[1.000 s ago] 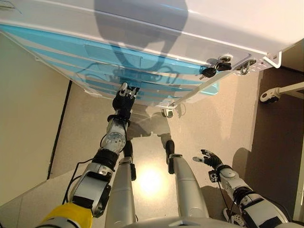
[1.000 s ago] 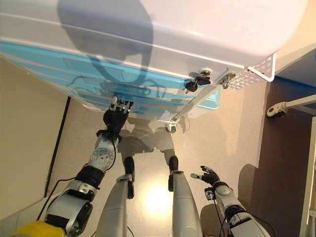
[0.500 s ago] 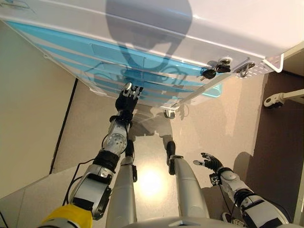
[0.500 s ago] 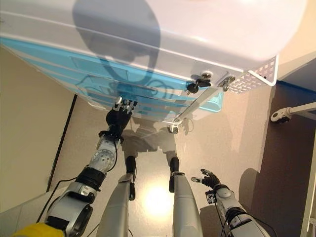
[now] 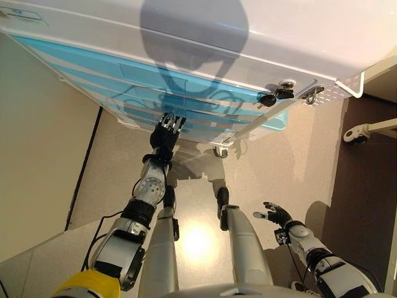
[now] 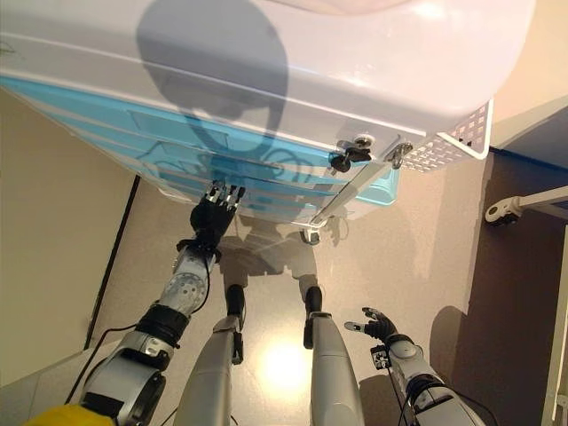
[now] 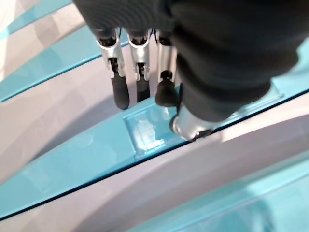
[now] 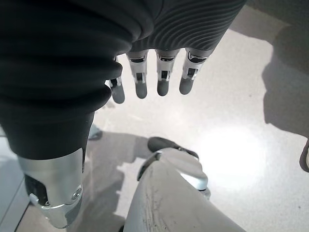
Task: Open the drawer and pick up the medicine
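A white cabinet with translucent blue drawers [image 5: 124,81] stands before me, seen from above. My left hand [image 5: 166,131] reaches out to one of the lower drawer fronts [image 7: 72,159]. Its fingers [image 7: 119,92] are curled and point at a recessed grip [image 7: 145,130] in the blue front, very close to it; contact is unclear. All drawers look closed and no medicine shows in any view. My right hand [image 5: 276,214] hangs low at my right side over the floor, fingers [image 8: 149,82] spread and holding nothing.
A bunch of dark keys [image 5: 273,96] sits at the cabinet's top right corner. A white wire basket [image 5: 350,84] hangs on its right side. The cabinet rests on casters [image 5: 220,151]. Another wheeled white frame [image 5: 353,131] stands on the dark floor at right.
The whole picture has shifted a little, so the camera moved. My left hand stays at the lower drawer fronts and my right hand hangs as before.
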You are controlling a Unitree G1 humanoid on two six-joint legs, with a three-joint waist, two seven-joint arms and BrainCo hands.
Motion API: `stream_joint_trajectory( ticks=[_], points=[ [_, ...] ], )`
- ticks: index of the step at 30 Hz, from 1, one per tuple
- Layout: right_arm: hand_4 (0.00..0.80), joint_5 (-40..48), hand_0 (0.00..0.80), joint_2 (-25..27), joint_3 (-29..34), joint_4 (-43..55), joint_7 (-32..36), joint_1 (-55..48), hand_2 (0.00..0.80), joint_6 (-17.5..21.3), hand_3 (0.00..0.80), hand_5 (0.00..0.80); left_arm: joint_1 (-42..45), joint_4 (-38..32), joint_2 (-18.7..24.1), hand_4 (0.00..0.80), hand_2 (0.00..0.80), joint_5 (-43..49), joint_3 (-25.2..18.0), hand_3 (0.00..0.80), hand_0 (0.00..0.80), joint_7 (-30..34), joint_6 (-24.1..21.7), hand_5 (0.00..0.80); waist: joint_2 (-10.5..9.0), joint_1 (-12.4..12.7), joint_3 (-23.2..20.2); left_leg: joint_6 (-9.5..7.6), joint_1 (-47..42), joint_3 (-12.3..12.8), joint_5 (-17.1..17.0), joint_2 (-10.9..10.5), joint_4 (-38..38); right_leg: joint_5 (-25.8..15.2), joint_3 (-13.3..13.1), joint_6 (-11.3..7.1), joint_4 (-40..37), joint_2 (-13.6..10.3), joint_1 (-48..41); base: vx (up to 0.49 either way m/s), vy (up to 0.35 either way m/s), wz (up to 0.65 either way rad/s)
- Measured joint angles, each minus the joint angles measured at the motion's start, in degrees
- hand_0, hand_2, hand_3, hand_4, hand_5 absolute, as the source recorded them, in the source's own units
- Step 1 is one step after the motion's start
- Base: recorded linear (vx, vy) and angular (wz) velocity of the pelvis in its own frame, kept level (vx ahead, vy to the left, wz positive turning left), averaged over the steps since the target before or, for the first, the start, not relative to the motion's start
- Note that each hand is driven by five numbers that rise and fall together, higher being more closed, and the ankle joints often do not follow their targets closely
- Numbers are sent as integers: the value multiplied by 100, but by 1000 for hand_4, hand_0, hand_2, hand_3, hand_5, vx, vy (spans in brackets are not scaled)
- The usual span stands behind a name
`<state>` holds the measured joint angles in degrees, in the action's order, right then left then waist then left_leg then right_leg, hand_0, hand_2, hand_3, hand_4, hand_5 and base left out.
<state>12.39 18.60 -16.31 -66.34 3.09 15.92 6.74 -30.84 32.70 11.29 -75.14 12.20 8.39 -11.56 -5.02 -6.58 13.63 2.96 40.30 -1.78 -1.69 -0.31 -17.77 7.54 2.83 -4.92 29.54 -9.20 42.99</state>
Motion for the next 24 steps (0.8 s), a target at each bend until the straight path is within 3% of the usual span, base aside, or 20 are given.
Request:
stream_joint_trajectory(
  ticks=[12, 24],
  points=[
    [0, -55, 0, -2, 2, 7, -87, 1, 0, -1, 0, 0, 344, -347, -80, 800, 800, 0, 0, 800, 800, -43, 6, 800, 65, 52, 104, 7, -76, -31, -2, -26, -15, 19, 37, 13, 41, -6, -89, -4, -1, 1],
    [0, -318, 0, 8, 3, -5, -101, 25, 0, -30, 0, 0, 1995, -1403, -100, 800, 800, -13, 8, 800, 800, 11, 302, 800, 177, 423, 371, 94, -195, -300, 80, -32, -319, 379, 223, 163, 624, -14, -219, -39, -32, 10]
  ],
)
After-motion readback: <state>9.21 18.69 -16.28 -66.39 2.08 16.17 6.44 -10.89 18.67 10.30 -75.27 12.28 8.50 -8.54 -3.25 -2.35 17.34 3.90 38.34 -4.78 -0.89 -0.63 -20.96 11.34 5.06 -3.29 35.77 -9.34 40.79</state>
